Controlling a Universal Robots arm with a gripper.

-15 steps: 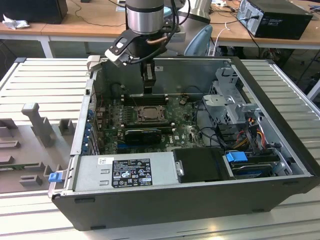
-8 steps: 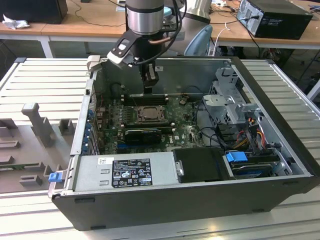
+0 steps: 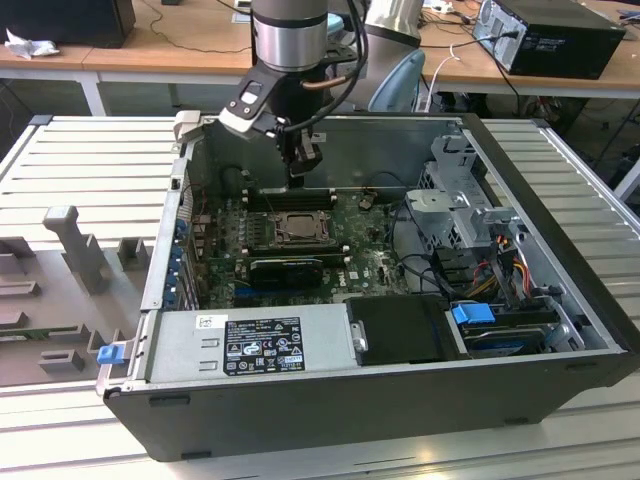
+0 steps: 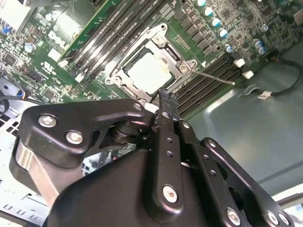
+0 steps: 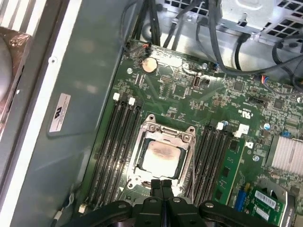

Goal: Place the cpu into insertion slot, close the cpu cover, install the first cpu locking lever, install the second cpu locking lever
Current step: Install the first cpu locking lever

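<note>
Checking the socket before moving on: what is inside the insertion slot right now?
The cpu lies inside the insertion slot, its pale top showing through the window of the cpu cover. The slot's contacts beneath it are hidden.

You have one open dark-grey metal computer case [image 3: 560, 215], and in it one green circuit board [image 5: 189, 97]. On this board you count one square dark insertion slot [image 5: 137, 165] with metal rim, one flat pale silvery cpu [image 5: 160, 158] and one thin silvery cpu cover [image 5: 166, 131]. There are two banks of long black memory slots [image 5: 111, 146], one round silvery coin battery [image 5: 149, 65] and one silver finned heat sink [image 5: 286, 153]. You also see one long black card [image 3: 285, 268], one grey power supply box [image 3: 250, 345], and one black gripper [image 5: 161, 182] with two fingers [image 5: 156, 185].
</note>
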